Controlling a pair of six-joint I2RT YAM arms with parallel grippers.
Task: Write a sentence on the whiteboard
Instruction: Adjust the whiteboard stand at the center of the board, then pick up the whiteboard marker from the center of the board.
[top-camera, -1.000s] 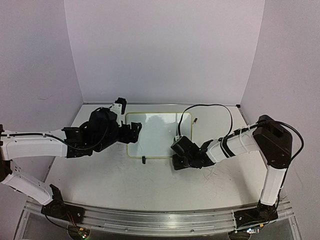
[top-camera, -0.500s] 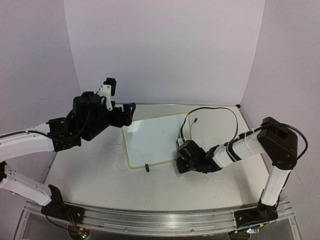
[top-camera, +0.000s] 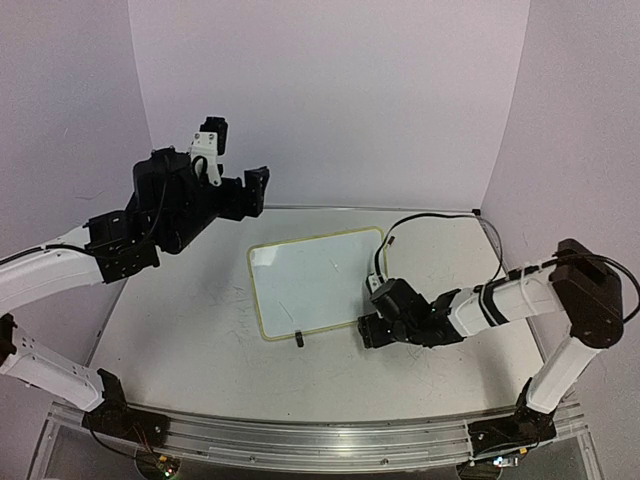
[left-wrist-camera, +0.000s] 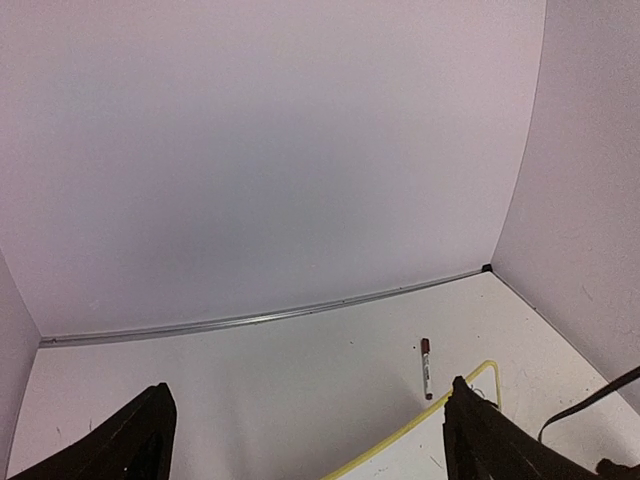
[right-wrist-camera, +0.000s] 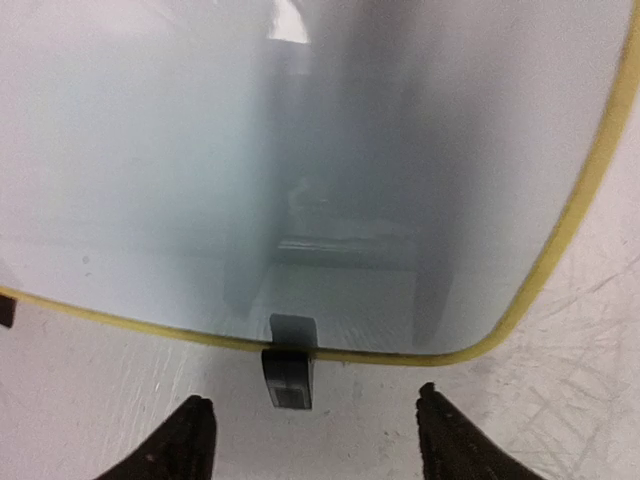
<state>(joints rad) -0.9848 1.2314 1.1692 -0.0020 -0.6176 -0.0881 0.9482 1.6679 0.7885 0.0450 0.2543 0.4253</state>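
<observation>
Nearest the bases, the right gripper (right-wrist-camera: 312, 425) sits low over the table (top-camera: 200, 340) at the whiteboard's (top-camera: 315, 280) near right corner. Its fingers (right-wrist-camera: 190, 445) are spread with nothing between them, and a black clip (right-wrist-camera: 288, 372) on the yellow rim lies just ahead of the gap. The board lies mid-table, skewed to the table edges. A few faint marks show on its surface, too small to read from above. Past its far right corner a dark-capped marker (left-wrist-camera: 426, 368) lies alone on the table, near the rim but apart from it. The left gripper (left-wrist-camera: 307, 405) hangs high over the far left, its fingers wide apart and empty.
</observation>
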